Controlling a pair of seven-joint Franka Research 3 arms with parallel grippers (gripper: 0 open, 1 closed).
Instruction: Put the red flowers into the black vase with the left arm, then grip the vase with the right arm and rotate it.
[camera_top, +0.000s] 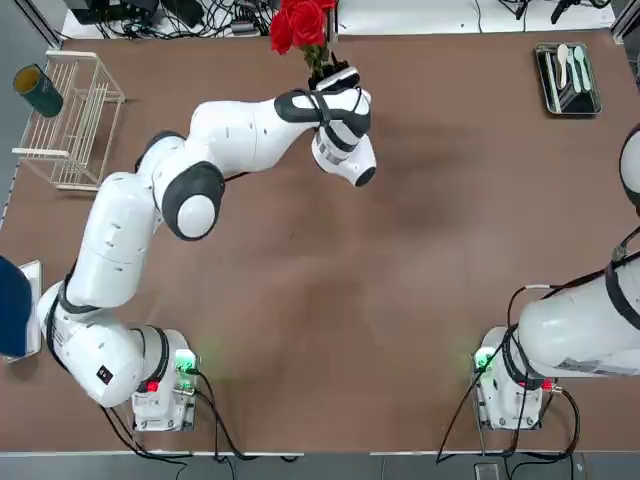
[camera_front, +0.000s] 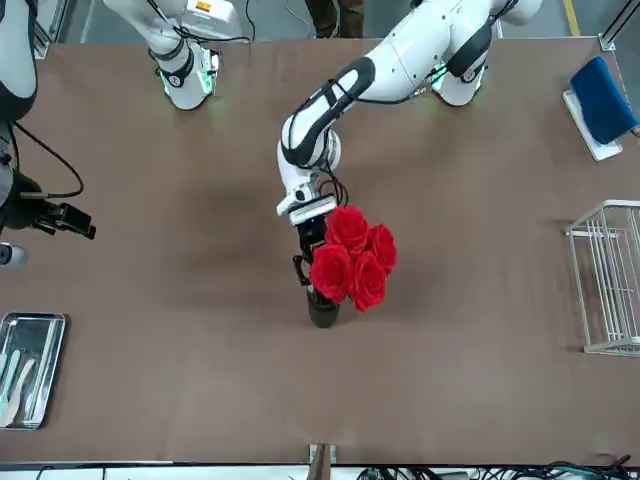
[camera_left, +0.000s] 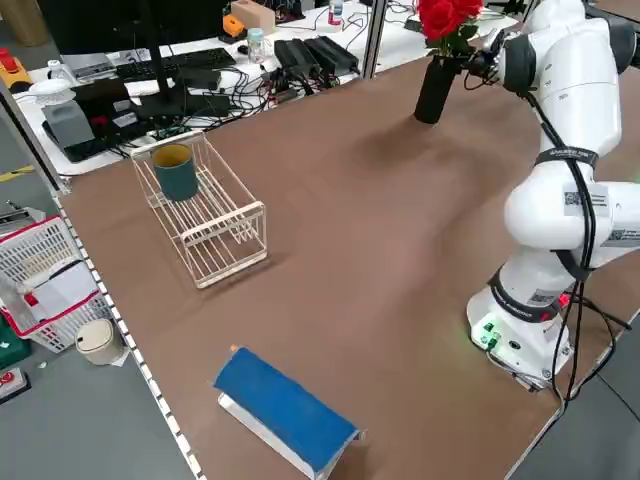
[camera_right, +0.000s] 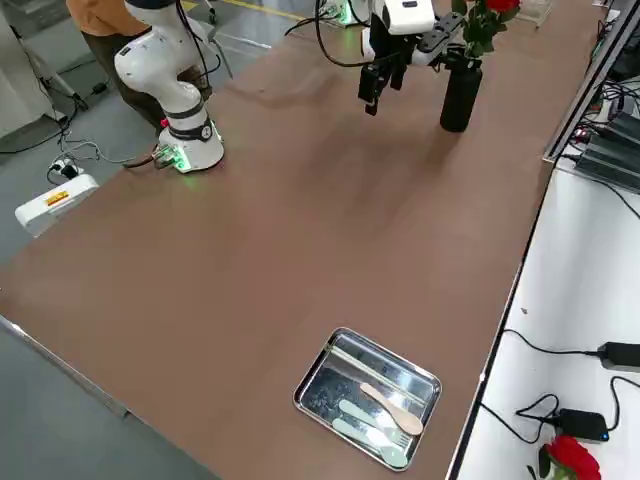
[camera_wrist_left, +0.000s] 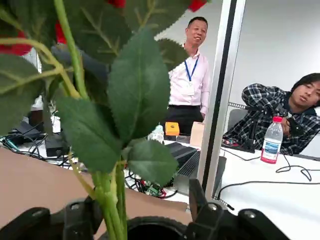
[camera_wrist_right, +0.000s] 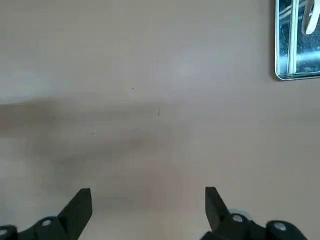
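The red flowers (camera_front: 352, 258) stand upright with their green stems down in the black vase (camera_front: 322, 308), near the far edge of the table. The same vase (camera_left: 434, 90) is a slim black cylinder in the left side view, with the flowers (camera_left: 445, 15) rising from its mouth. My left gripper (camera_wrist_left: 137, 215) is level with the vase mouth and open. Its fingers (camera_wrist_left: 200, 210) stand on either side of the stems, with a wide gap on one side. My right gripper (camera_wrist_right: 147, 205) hangs open over bare table at the right, far from the vase.
A wire rack (camera_top: 75, 120) with a dark teal cup (camera_top: 38, 90) sits at the far left. A metal tray (camera_top: 567, 78) of spoons lies at the far right. A blue object (camera_top: 12, 305) rests at the left edge. One person stands and one sits behind the table's far side.
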